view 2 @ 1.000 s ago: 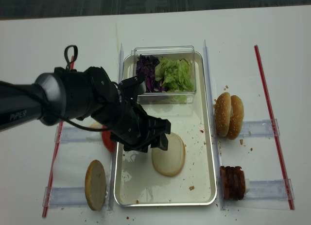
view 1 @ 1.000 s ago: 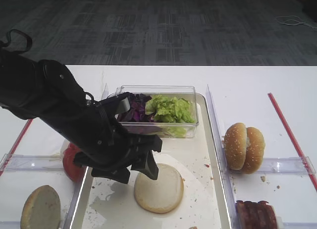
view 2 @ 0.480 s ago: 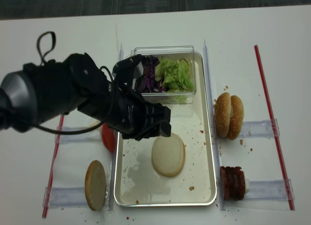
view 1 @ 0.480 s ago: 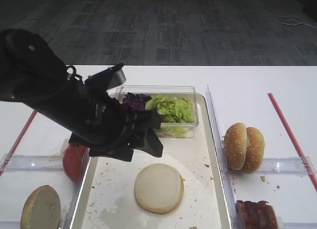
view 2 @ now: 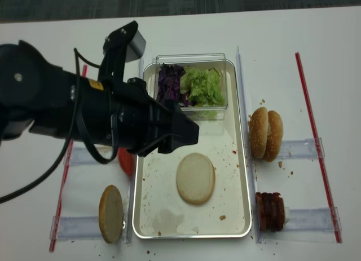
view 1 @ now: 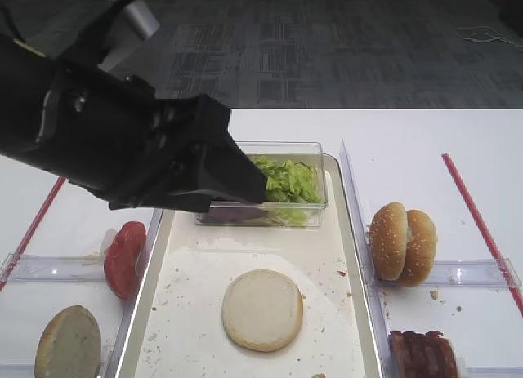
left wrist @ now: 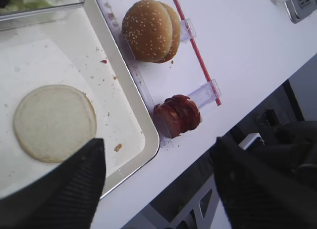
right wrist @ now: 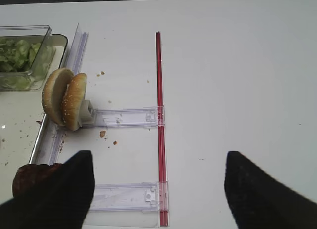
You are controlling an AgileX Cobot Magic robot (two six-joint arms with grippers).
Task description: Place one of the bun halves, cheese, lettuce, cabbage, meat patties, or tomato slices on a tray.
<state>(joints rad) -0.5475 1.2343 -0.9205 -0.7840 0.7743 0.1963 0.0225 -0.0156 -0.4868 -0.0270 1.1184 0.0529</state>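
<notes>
**Bun half is sitting on the tray, both claws empty**

So here's what you've got. The pale bun half (view 2: 196, 178) lies flat, cut face up, on the tray (view 2: 237, 176) floor, a bit right of the middle and toward the near end. Nothing's touching it.

Your left gripper (left wrist: 156, 182) is up above the tray, and in its wrist view the two dark fingers (left wrist: 59, 184) stand wide apart with the bun half visible below, between them and off to the left. Nothing's between them. In the overhead view the arm's bulk covers the tray's left rim and part of the clear box (view 2: 192, 61).

Your right gripper (right wrist: 156, 189) is off over the bare table on the right side, fingers spread wide too, nothing in them.

Other stuff on the scene:
- The clear box sits at the far end of the tray, with cabbage (view 2: 169, 83) on the left and lettuce (view 2: 202, 85) on the right.
- Tomato slices (view 1: 122, 258) stand in a holder just left of the tray.
- A browner bun half (view 2: 111, 213) stands on edge at the near left.
- Sesame buns (view 2: 266, 133) stand right of the tray.
- Meat patties (view 2: 269, 212) stand in a stack at the near right.
</notes>
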